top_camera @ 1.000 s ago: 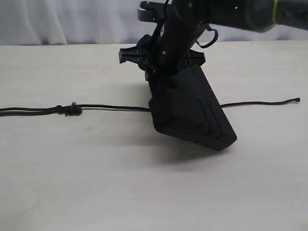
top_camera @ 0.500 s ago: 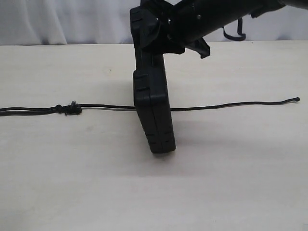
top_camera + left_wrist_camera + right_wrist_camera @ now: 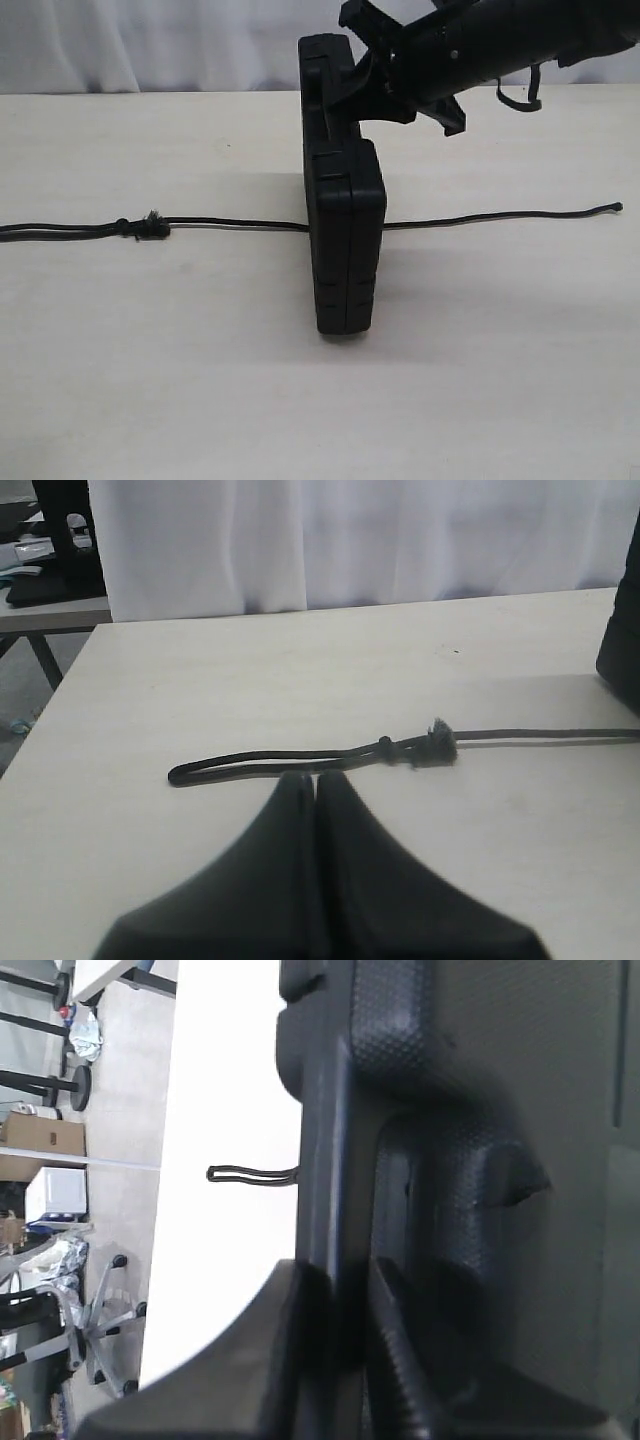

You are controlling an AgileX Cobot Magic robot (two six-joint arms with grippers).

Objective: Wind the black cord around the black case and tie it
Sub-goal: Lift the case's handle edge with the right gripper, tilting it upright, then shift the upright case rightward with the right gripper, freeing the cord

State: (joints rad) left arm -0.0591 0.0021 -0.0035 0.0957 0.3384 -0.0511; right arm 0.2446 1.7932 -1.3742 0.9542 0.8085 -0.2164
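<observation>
black case [image 3: 345, 240] upright on edge, black cord [image 3: 200, 224] lying straight beneath it

From the upper right, the right arm [image 3: 520, 40] reaches in; right gripper [image 3: 372, 85] clamped on the black case [image 3: 345, 240] at its top end. Fingertips of the left gripper [image 3: 315, 780] pressed together, empty.

A matte black case [image 3: 345, 240], finely pebbled where the right wrist view shows it close, contrasts with a plain pale cream table [image 3: 150, 380]. The black cord [image 3: 480, 217] is braided, and its knot [image 3: 152, 226] carries a tuft of greyish frayed fibres. The right gripper [image 3: 338, 1340] and left gripper [image 3: 315, 790] are plain black, and the curtain [image 3: 150, 45] behind is white with soft grey folds.
</observation>
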